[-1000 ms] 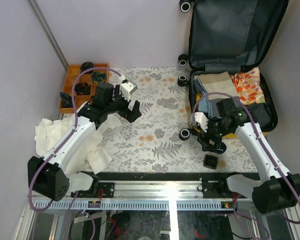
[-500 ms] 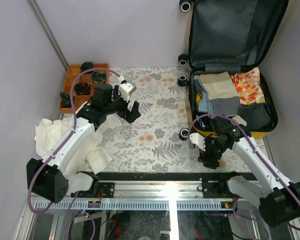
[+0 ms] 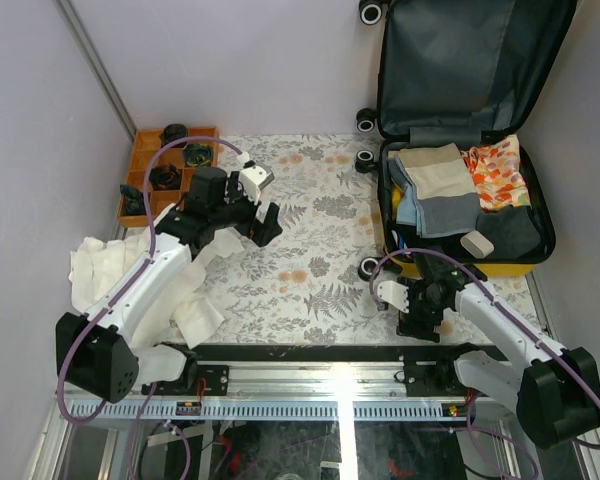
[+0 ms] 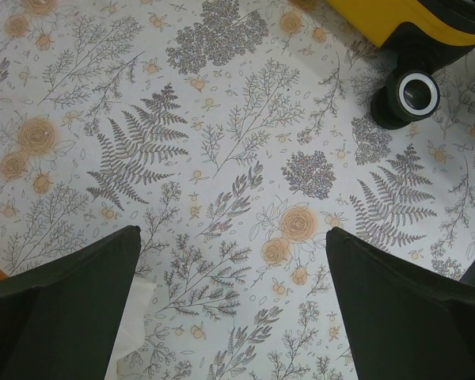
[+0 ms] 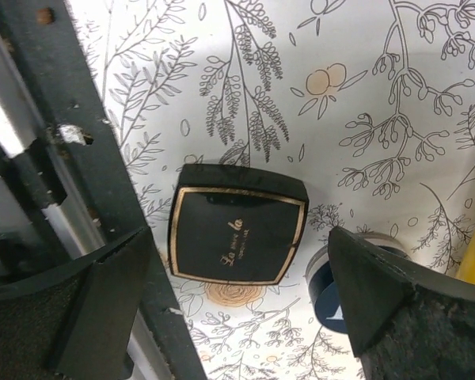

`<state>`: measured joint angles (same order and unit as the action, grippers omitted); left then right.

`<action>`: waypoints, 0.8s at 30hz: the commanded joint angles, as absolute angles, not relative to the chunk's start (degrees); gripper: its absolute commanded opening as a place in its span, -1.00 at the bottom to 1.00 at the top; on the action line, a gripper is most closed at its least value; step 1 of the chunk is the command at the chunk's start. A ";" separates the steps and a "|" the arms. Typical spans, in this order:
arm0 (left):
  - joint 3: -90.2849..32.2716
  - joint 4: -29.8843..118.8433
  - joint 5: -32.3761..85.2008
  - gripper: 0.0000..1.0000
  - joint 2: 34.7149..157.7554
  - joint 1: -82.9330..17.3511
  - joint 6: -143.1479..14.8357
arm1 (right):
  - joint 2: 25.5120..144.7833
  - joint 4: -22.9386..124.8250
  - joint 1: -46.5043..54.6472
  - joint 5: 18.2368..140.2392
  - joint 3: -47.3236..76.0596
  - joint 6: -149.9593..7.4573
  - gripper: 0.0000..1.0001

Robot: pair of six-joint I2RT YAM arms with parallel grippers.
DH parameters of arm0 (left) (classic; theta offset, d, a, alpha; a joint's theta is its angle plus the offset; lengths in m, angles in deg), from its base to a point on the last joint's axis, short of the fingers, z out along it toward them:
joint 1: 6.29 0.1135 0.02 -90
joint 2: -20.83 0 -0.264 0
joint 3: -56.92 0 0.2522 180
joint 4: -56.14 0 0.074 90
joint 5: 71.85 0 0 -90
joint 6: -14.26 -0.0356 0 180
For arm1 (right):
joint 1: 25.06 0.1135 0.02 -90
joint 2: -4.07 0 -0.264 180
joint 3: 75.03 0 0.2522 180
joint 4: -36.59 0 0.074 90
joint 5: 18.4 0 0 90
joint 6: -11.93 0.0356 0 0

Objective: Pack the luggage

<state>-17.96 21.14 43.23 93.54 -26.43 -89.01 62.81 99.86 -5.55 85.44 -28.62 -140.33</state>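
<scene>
The left arm (image 3: 145,275) and right arm (image 3: 505,320) had white shells over black joints; a purple cable (image 3: 152,225) looped along each; the bases (image 3: 95,362) were black blocks; the fingers (image 4: 63,309) were matte black wedges.

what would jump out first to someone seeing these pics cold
The luggage, a yellow suitcase, lies open at the far right with folded clothes inside. Near the front edge, the right gripper hovers open over a black, gold-trimmed compact on the floral tablecloth.
</scene>
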 commanded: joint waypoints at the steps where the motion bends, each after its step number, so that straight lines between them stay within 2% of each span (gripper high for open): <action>1: -18.96 24.12 43.36 1.00 94.25 -26.09 -88.58 | 64.76 93.82 -5.12 82.99 -30.61 -139.08 0.94; 10: -19.48 24.27 43.33 1.00 95.28 -26.06 -88.55 | 67.79 88.70 -5.13 83.09 -33.82 -137.83 0.63; 13: -19.50 24.44 43.29 1.00 95.48 -26.07 -88.49 | 67.52 89.29 -5.12 83.97 -32.60 -137.20 0.43; 17: -19.41 24.65 43.35 1.00 95.65 -26.07 -88.48 | 66.84 96.39 -4.94 91.41 -24.23 -134.80 0.08; 20: -19.17 25.09 43.60 1.00 96.00 -26.08 -88.24 | 67.18 100.34 -4.43 96.26 -18.08 -132.12 -0.02; 24: -19.27 25.41 44.14 1.00 96.42 -26.06 -87.91 | 68.11 104.66 -4.17 101.25 -9.25 -129.34 -0.06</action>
